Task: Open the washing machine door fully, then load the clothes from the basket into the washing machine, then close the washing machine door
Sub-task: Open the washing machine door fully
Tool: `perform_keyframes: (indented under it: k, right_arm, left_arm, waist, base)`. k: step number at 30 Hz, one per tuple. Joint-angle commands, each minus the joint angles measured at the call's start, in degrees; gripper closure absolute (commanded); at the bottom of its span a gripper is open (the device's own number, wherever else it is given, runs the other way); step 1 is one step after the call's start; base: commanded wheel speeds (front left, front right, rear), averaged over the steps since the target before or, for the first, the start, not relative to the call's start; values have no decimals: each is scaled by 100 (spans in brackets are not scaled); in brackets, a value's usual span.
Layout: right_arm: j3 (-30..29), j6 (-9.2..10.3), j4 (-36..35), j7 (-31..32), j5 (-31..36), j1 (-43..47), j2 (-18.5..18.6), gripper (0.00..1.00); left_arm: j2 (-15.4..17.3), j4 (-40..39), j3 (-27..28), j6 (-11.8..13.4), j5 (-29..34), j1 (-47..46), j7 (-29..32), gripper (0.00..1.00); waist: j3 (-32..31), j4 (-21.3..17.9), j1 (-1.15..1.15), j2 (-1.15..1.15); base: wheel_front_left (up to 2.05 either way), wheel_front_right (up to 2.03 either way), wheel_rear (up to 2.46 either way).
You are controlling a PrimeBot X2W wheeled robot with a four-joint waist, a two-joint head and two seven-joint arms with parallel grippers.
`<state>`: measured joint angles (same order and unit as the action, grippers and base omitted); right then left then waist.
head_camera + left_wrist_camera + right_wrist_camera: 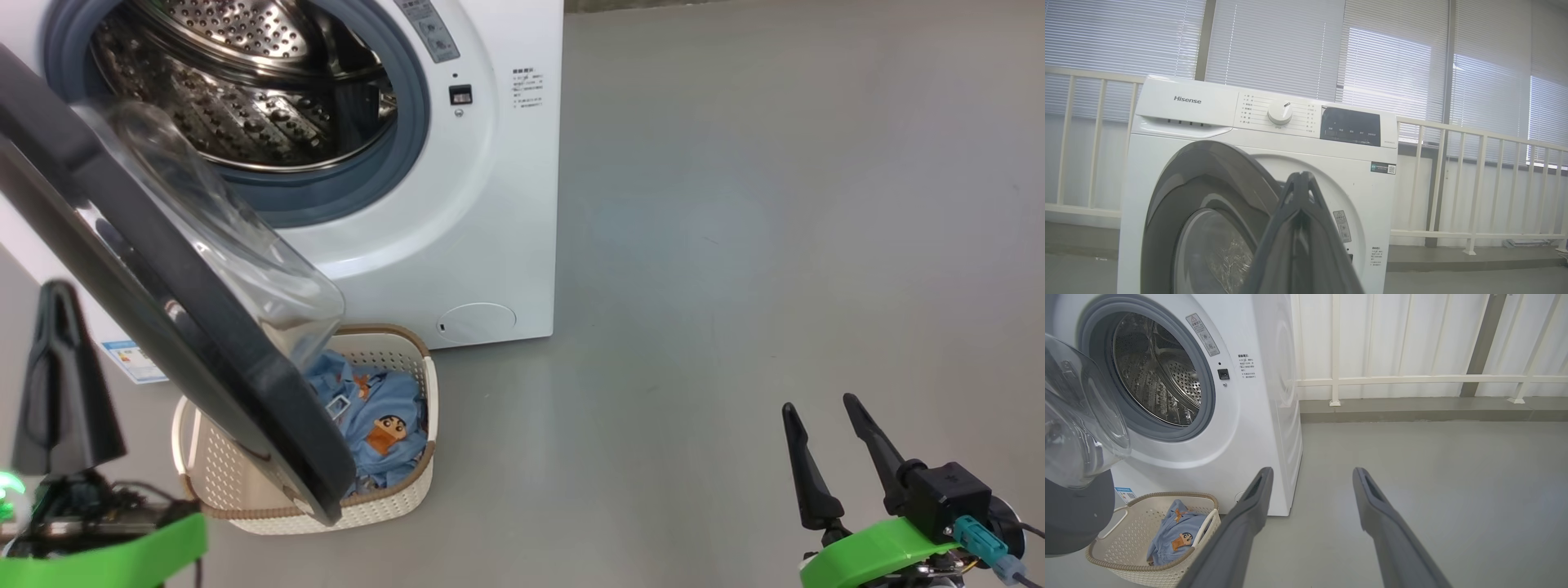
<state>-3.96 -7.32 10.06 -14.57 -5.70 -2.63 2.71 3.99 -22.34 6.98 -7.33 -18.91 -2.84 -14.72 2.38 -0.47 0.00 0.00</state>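
The white washing machine (490, 204) stands at the upper left, its steel drum (245, 82) exposed. Its black washing machine door (245, 392) with the clear glass bowl hangs swung out over the basket (384, 506). Light blue printed clothes (384, 408) lie in that cream basket on the floor. My left gripper (57, 286) is shut and holds nothing, left of the door's outer face; whether it touches the door I cannot tell. Its closed fingers (1300, 175) point at the machine front (1208, 122). My right gripper (818, 402) is open and empty, off to the right; through its spread fingers (1367, 498) I see bare grey floor.
Bare grey floor (775, 204) stretches to the right of the machine. A white railing (1412, 379) and window blinds run behind it. A blue energy sticker (131, 359) shows low on the machine front, left of the door.
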Motion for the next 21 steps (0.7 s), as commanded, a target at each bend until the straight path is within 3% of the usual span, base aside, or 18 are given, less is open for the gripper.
perform_keyframes:
  k: [1, 6, 12, 21]
  right_arm:
    - [188, -17, -105, -42, -39, -130, 17, 0]
    - [232, -17, -73, -42, -78, -157, 17, 0]
    - [361, -17, -8, -42, -183, -143, 17, 0]
    - [476, -17, 73, -42, -241, -203, 17, 0]
  left_arm:
    - [157, -372, 22, -15, 92, -293, -28, 100]
    - [338, -731, -745, -15, 250, -327, -28, 100]
    - [419, -470, -1774, -15, 365, -235, -28, 100]
    - [352, 239, -2469, -15, 322, -85, -28, 100]
  waist:
    - [4, -21, 0, 0]
    - [20, -85, 0, 0]
    - [44, -130, 0, 0]
    - [125, -186, 0, 0]
  base:
    - [0, 0, 0]
    - [0, 0, 0]
    - [0, 0, 0]
    - [0, 0, 0]
